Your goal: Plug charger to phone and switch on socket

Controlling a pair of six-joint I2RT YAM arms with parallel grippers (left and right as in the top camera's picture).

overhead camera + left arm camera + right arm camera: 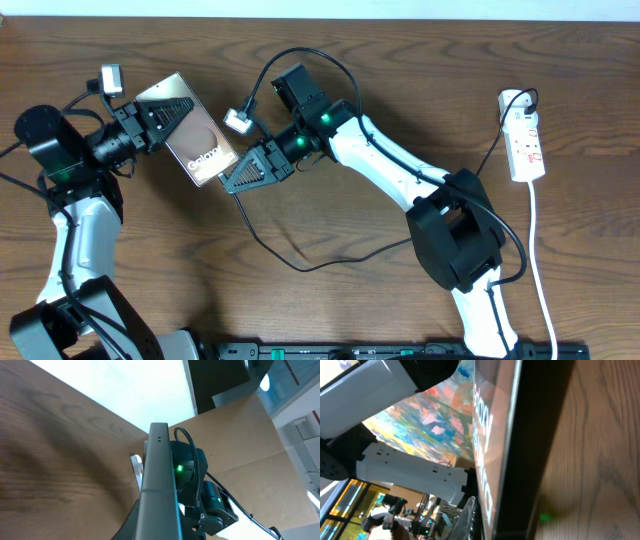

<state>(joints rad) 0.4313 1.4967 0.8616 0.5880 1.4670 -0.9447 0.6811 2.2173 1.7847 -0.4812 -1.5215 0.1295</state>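
Observation:
The phone (196, 138) is a brown slab with pale "Galaxy" lettering, held tilted above the table between both arms. My left gripper (160, 112) is shut on its upper left end; in the left wrist view its grey edge (160, 480) runs up the middle. My right gripper (240, 178) meets the phone's lower right end, fingers together. Close by in the right wrist view are the phone's face (490, 435) and one finger (465, 520). The charger (300, 268), a thin black cable, comes out from under that gripper; its plug tip is hidden. The socket (526, 140) lies far right.
A black plug (529, 110) sits in the socket's top end, and its white cord (541, 262) runs down towards the table's front right. The charger cable loops across the middle of the wooden table (330, 320). A black rail (400, 350) lies along the front edge.

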